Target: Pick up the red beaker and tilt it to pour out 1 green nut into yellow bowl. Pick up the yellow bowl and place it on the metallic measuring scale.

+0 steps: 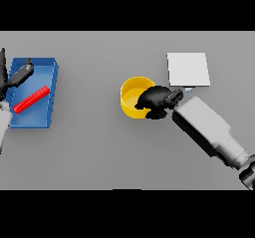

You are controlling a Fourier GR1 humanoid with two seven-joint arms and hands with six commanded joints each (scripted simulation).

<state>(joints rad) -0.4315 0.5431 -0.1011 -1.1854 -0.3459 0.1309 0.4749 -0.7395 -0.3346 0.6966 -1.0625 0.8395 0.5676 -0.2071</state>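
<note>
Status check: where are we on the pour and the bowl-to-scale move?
Pour: cannot confirm; no green nut is discernible in the yellow bowl. The red beaker lies on its side in the blue tray near the left hand.
In hand: the right hand is at the bowl's right rim, apparently gripping it; bowl looks on the table.
Left: lift the bowl onto the metallic scale, which stands bare just beyond.

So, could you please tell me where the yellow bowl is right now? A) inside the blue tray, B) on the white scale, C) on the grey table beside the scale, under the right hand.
C: the yellow bowl sits on the grey table, left of the scale, with the right hand at its rim.
</note>
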